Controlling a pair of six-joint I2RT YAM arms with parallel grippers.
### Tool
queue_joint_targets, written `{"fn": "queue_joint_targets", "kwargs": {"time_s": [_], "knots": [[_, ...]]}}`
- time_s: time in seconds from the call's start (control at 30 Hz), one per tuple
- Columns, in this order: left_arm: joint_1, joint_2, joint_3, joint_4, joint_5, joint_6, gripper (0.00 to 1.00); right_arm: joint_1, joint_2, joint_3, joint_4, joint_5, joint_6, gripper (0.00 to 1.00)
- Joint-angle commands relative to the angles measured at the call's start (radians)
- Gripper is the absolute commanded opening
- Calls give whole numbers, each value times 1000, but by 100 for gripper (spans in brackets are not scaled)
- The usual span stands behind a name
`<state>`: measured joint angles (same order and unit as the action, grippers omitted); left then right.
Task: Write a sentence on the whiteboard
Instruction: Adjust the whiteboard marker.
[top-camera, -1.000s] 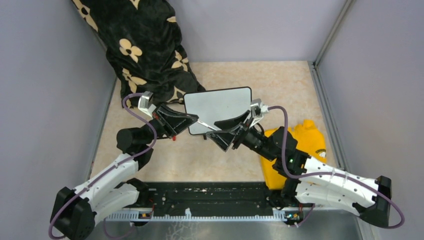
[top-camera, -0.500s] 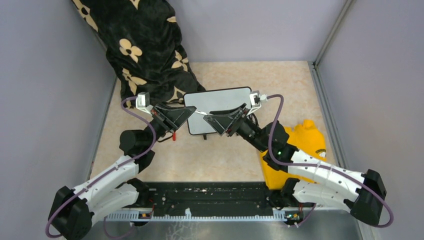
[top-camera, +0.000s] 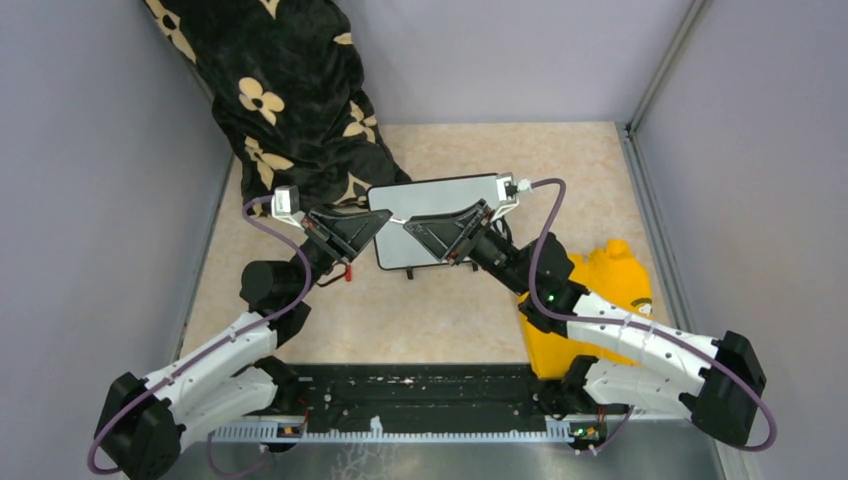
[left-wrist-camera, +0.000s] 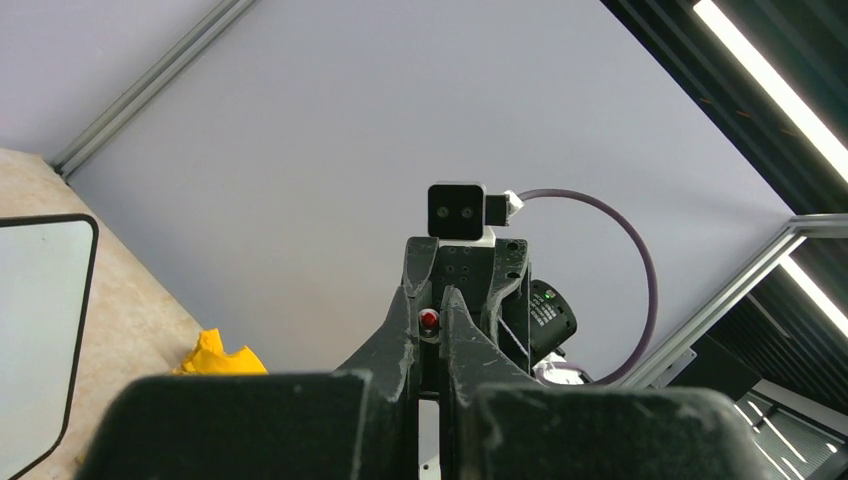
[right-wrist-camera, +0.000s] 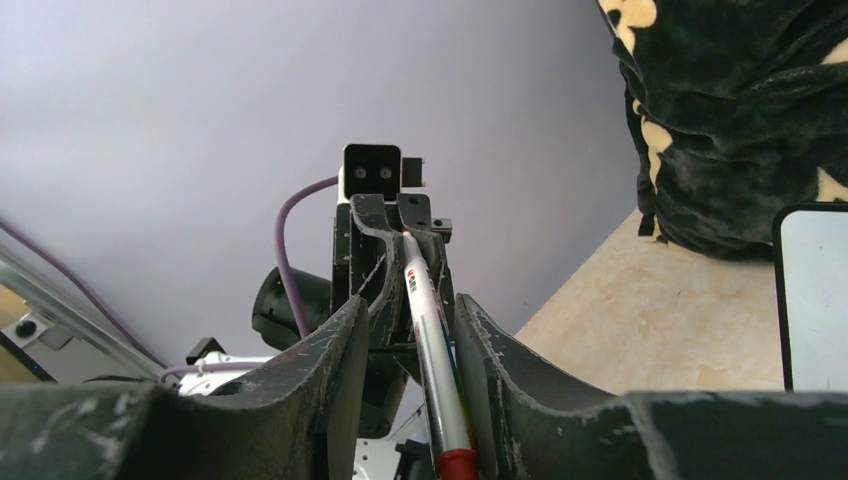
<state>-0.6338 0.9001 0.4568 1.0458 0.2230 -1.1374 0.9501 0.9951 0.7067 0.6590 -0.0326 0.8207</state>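
At 9 o'clock on the whiteboard (top-camera: 440, 198), left gripper (left-wrist-camera: 428, 296) pinched the marker (right-wrist-camera: 428, 320); right gripper (right-wrist-camera: 411, 300), jaws spread around it, needed a square close.

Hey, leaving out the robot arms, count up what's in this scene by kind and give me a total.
cloths: 2 (blanket, yellow cloth)
whiteboard: 1
marker: 1
total: 4
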Motion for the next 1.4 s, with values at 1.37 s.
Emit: {"fn": "queue_joint_targets", "kwargs": {"time_s": [1.37], "knots": [[-23, 24, 23, -75, 12, 2, 0, -33, 26, 59, 105, -84, 51, 22]]}}
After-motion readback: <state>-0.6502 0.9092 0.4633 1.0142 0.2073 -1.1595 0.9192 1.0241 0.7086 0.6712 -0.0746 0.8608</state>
